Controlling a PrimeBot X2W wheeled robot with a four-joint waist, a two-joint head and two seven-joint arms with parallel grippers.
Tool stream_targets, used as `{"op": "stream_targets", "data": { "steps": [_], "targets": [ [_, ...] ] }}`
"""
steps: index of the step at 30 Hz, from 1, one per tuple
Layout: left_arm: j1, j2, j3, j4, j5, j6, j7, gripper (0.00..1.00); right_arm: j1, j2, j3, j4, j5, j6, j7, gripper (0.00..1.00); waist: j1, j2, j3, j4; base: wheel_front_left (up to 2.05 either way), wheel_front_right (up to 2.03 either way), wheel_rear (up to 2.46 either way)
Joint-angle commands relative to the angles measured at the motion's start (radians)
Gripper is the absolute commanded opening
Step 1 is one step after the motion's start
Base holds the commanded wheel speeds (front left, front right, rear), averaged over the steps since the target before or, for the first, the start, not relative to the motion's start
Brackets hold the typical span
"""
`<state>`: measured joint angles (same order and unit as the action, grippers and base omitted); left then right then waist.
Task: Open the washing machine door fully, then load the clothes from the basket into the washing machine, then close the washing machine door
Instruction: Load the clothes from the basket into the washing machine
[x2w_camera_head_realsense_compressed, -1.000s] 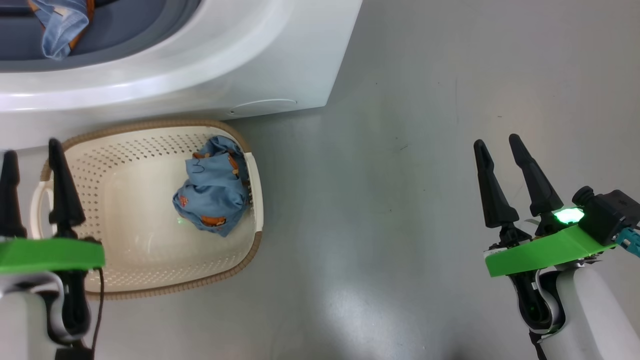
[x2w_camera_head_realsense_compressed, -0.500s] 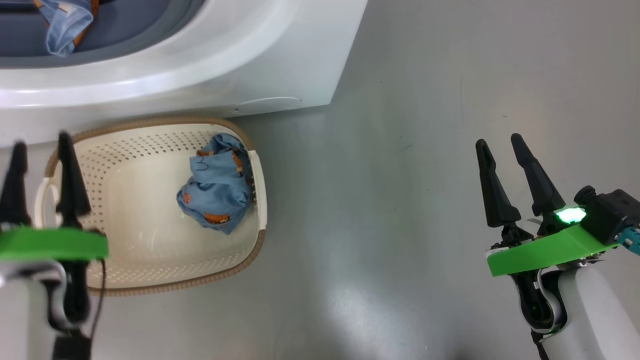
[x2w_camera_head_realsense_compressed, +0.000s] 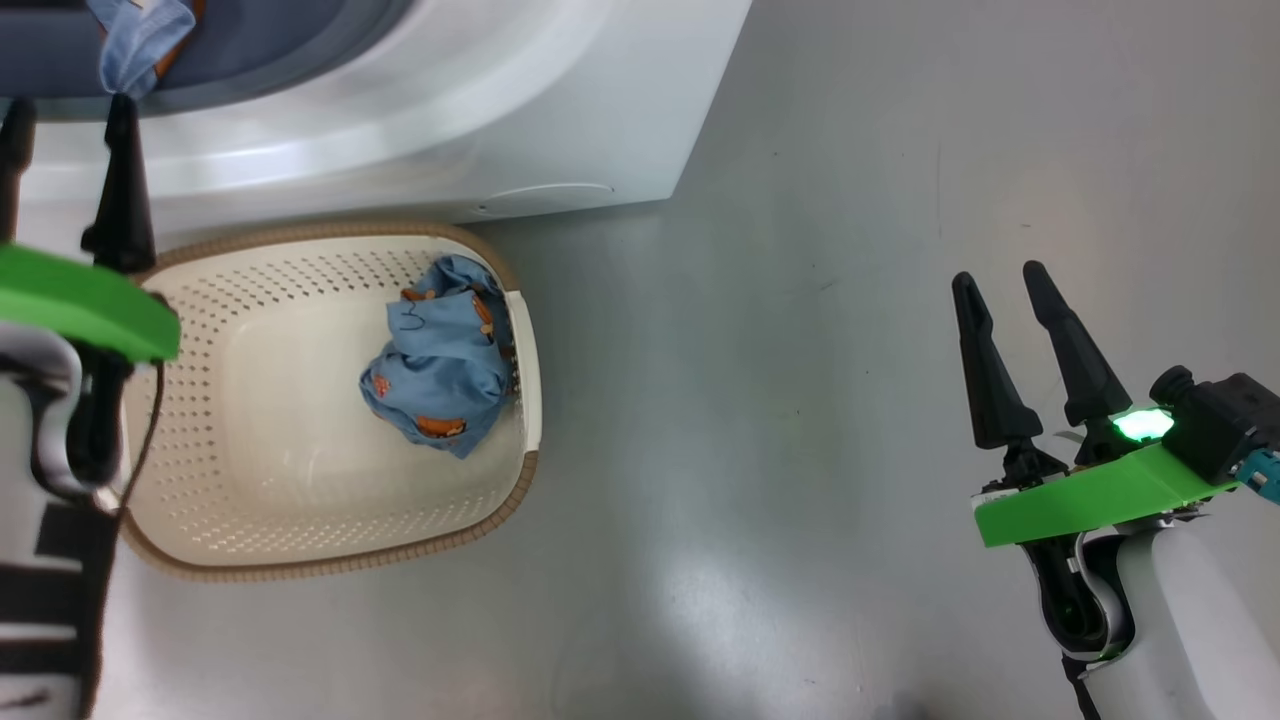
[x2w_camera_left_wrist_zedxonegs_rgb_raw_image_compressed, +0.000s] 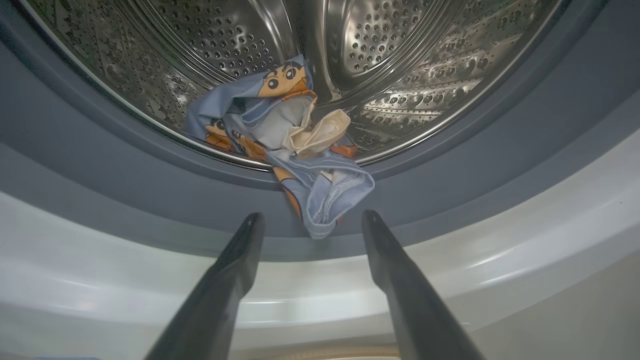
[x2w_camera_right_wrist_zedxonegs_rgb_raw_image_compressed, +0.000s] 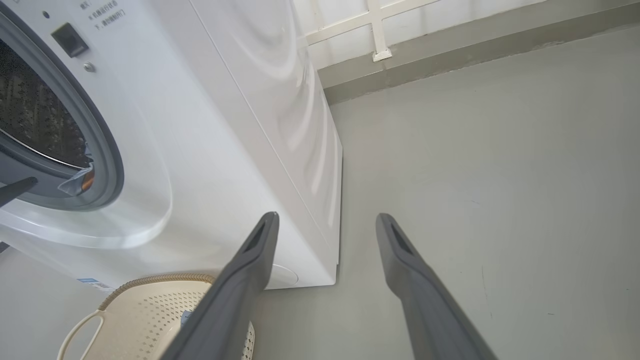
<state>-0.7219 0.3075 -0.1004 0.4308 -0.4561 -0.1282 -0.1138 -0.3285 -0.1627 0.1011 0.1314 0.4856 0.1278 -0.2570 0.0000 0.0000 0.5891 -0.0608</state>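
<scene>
In the head view, the small rectangular cream plastic basket (x2w_camera_head_realsense_compressed: 330, 565), with perforated walls and a brown woven-look rim, sat on the smooth grey floor (x2w_camera_head_realsense_compressed: 800, 350) at the lower left of the frame. It was just below the big white glossy washing machine (x2w_camera_head_realsense_compressed: 450, 120). The basket's long axis ran left to right across the frame, slightly tilted. A soft, crumpled bundle of light blue fabric (x2w_camera_head_realsense_compressed: 440, 370) printed with small orange-brown figures lay inside it against the right end wall. The bundle's longer side ran top to bottom of the frame.

In the left wrist view, a second light blue printed garment (x2w_camera_left_wrist_zedxonegs_rgb_raw_image_compressed: 280, 140) with a cream part lay at the front of the perforated steel drum (x2w_camera_left_wrist_zedxonegs_rgb_raw_image_compressed: 225, 40). One folded end hung over the drum's lip onto the grey rubber gasket (x2w_camera_left_wrist_zedxonegs_rgb_raw_image_compressed: 125, 165), pointing down the frame toward the left pincer (x2w_camera_left_wrist_zedxonegs_rgb_raw_image_compressed: 312, 217). That pincer's two long, dark, tapered fingers stood wide apart and held nothing, their tips near the hanging cloth.

The right pincer (x2w_camera_head_realsense_compressed: 998, 275) hovered over the floor at the lower right of the head view, well apart from the basket. Its fingers were spread, empty, and pointing up the frame.
</scene>
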Motion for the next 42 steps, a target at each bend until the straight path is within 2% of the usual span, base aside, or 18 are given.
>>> {"op": "stream_targets", "data": {
  "steps": [1,8,19,20,21,22,24,25,32,42],
  "targets": [
    [-0.043,0.064,0.006,0.008,-0.006,-0.003,0.012,1.0,0.004,-0.004,0.023,-0.023,-0.005,0.003,-0.005,1.0,0.0,0.0,0.008,-0.004,0.0,0.0,0.0],
    [-0.144,0.093,-0.076,0.116,-0.023,-0.003,0.026,1.0,-0.006,-0.001,0.024,-0.026,-0.003,0.003,-0.005,1.0,0.0,0.0,0.025,-0.013,0.0,0.0,0.0],
    [-0.253,0.115,-0.168,0.277,-0.037,-0.003,-0.013,1.0,-0.016,0.003,0.024,-0.028,-0.003,0.003,-0.005,1.0,0.0,0.0,0.036,-0.025,0.0,0.0,0.0],
    [-0.263,0.115,-0.176,0.293,-0.039,-0.003,-0.018,0.94,-0.017,0.003,0.024,-0.028,-0.003,0.003,-0.005,1.0,0.0,0.0,0.037,-0.026,0.0,0.0,0.0],
    [-0.272,0.115,-0.186,0.309,-0.04,-0.003,-0.022,0.66,-0.017,0.004,0.024,-0.029,-0.003,0.003,-0.005,1.0,0.0,0.0,0.036,-0.028,0.0,0.0,0.0],
    [-0.283,0.119,-0.196,0.325,-0.037,-0.003,-0.028,0.46,-0.016,0.004,0.024,-0.029,-0.003,0.003,-0.005,1.0,0.0,0.0,0.035,-0.029,0.0,0.0,0.0],
    [-0.304,0.12,-0.21,0.356,-0.039,-0.003,-0.039,0.23,-0.014,0.006,0.026,-0.029,-0.003,0.003,-0.005,1.0,0.0,0.0,0.034,-0.033,0.0,0.0,0.0],
    [-0.315,0.121,-0.215,0.37,-0.042,-0.003,-0.045,0.0,-0.013,0.007,0.026,-0.029,-0.003,0.003,-0.005,1.0,0.0,0.0,0.033,-0.035,0.0,0.0,0.0],
    [-0.4,0.125,-0.244,0.458,-0.069,-0.003,-0.08,0.0,-0.008,0.013,0.031,-0.029,0.0,0.003,-0.005,1.0,0.0,0.0,0.03,-0.049,0.0,0.0,0.0],
    [-0.572,0.125,-0.194,0.562,-0.131,0.0,-0.139,0.0,-0.015,0.028,0.061,-0.026,0.007,0.003,-0.005,1.0,0.0,0.0,0.045,-0.09,0.0,0.0,0.0]
  ]
}}
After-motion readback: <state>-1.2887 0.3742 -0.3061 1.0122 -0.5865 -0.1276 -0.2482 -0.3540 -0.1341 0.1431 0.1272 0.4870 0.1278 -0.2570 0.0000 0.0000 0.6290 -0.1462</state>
